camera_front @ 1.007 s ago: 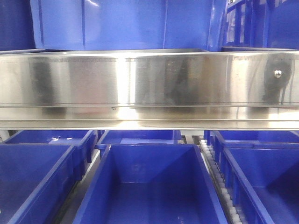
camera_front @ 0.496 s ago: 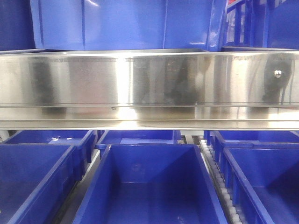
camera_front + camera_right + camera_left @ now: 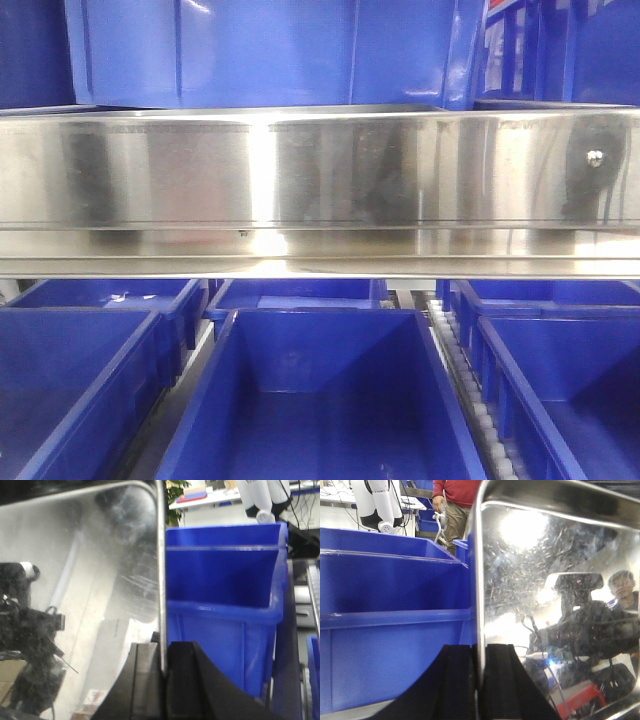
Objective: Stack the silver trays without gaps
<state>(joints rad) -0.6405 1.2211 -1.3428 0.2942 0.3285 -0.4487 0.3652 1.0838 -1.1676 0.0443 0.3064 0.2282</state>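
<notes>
Left gripper [image 3: 477, 680] pinches the thin rim of the silver tray [image 3: 555, 580] between its black fingers [image 3: 455, 690], the rim standing edge-on in the narrow slot between them. The tray's shiny face fills the right of the left wrist view, cut off at the top and right, its surface muddled by reflections. Just to the left stands a blue bin [image 3: 390, 605]; behind it is a person in a red top [image 3: 457, 492], head out of frame.

The right gripper [image 3: 162, 680] clamps a silver tray rim [image 3: 161, 580] in the same way, with a second blue bin [image 3: 220, 595] on the other side. Whether both grip one tray, or several nested, cannot be told.

In the front view a brushed-steel rail [image 3: 320, 180] spans the full width over the lower blue bins [image 3: 320, 400], and neither gripper shows there.
</notes>
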